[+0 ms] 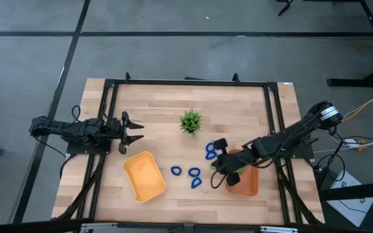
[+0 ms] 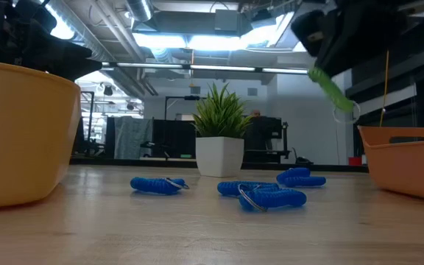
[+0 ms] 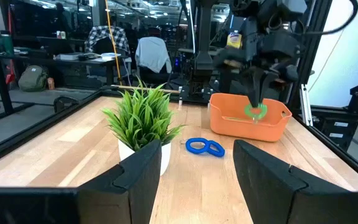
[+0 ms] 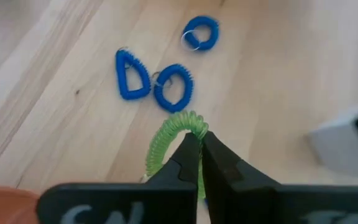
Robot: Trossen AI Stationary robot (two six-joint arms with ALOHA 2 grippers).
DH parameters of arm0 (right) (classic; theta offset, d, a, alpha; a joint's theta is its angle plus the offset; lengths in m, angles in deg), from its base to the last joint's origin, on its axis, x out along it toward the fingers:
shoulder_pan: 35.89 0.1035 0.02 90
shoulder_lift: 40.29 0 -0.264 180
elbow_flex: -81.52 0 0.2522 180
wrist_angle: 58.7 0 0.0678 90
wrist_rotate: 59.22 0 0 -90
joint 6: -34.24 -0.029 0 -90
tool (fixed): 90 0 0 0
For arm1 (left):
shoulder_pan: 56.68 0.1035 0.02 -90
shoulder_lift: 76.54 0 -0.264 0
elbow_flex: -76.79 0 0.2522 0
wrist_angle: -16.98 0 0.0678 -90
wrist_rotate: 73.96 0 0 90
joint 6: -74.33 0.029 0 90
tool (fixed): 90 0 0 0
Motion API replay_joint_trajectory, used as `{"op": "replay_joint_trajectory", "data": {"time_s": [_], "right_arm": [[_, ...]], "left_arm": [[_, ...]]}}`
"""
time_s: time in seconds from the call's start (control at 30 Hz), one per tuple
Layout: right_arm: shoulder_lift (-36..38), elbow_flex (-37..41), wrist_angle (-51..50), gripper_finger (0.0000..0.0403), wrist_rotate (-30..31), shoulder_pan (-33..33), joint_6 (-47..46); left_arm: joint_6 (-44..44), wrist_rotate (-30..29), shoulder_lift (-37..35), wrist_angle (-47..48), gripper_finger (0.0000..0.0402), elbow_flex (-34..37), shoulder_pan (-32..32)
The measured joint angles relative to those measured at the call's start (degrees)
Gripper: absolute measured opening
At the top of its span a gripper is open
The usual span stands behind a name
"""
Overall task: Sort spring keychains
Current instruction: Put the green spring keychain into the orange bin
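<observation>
- My right gripper is pinching a light green spring keychain, fingers pressed together on its coil, held in the air at the orange tray near the table's right edge.
- Five blue spring keychains lie on the table between the orange tray and the yellow tray.
- My left gripper waits by the left edge, fingers spread, holding nothing.
- The potted plant stands mid-table.

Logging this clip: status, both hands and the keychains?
Right hand shut on green keychain, beside orange tray. Left hand open, idle by yellow tray. Blue keychains on table. Nothing blocking.
</observation>
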Motion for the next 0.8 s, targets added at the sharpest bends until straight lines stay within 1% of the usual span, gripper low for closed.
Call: {"op": "replay_joint_trajectory", "data": {"time_s": [0.2,0.43,0.6,0.8], "right_arm": [[5.1,2.5,2.4,0.0005,4.5,1.7,-1.8],[8.4,5.0,2.5,0.0005,8.8,4.0,-5.5],[9.9,6.1,1.1,0.0005,11.4,6.0,-9.3],[10.1,6.1,-2.8,0.0005,14.8,9.1,-15.3]], "left_arm": [[0.0,0.0,0.0,0.0,0.0196,0.0,0.0],[0.0,0.0,0.0,0.0,0.0196,0.0,0.0],[0.0,0.0,0.0,0.0,0.0196,0.0,0.0],[0.0,0.0,0.0,0.0,0.0196,0.0,0.0]]}}
